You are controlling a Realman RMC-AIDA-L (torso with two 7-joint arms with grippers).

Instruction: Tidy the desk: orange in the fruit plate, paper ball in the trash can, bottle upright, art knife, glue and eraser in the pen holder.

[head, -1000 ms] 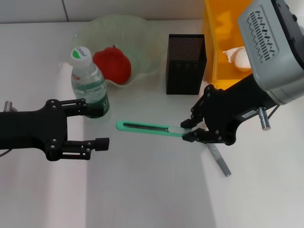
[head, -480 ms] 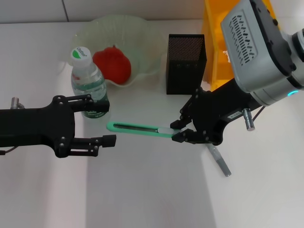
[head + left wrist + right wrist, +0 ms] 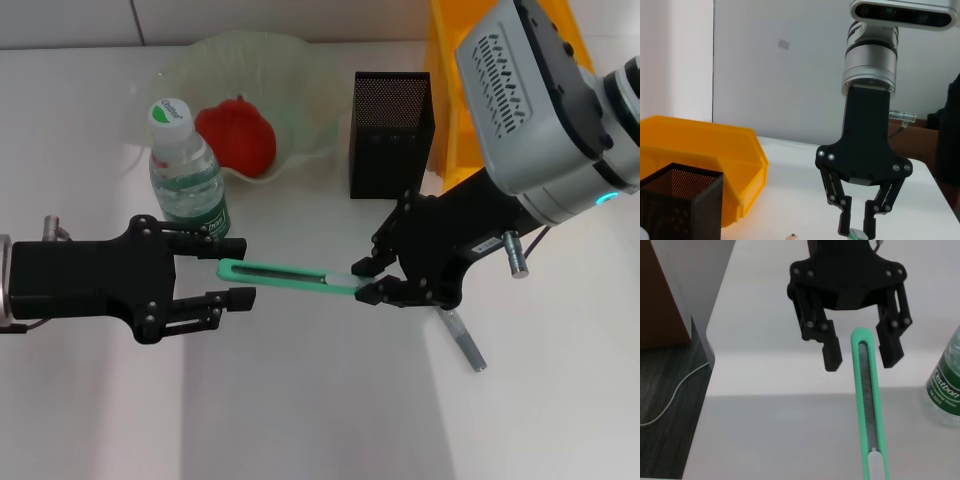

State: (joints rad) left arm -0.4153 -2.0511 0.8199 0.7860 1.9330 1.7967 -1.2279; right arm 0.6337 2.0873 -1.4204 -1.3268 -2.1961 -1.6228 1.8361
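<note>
The right gripper (image 3: 362, 278) is reaching in from the right of the head view, its grey arm slanting down from the upper right corner, and its fingers are pinching one end of the green knife (image 3: 290, 275) at mid-frame. The knife is lying nearly level, pointing left, and its far end is sitting between the two fingers of the left gripper (image 3: 238, 272), which is stretching in horizontally from the left edge with its jaws spread wide on either side of the blade, not touching it as far as the right wrist view shows. The bottle (image 3: 186, 171) is standing upright just behind the left gripper. Behind it, in the upper left, the orange (image 3: 236, 135) is sitting in the plate (image 3: 290, 90). The pen holder (image 3: 391, 135) is standing top centre, beside a yellow bin (image 3: 447, 90).
</note>
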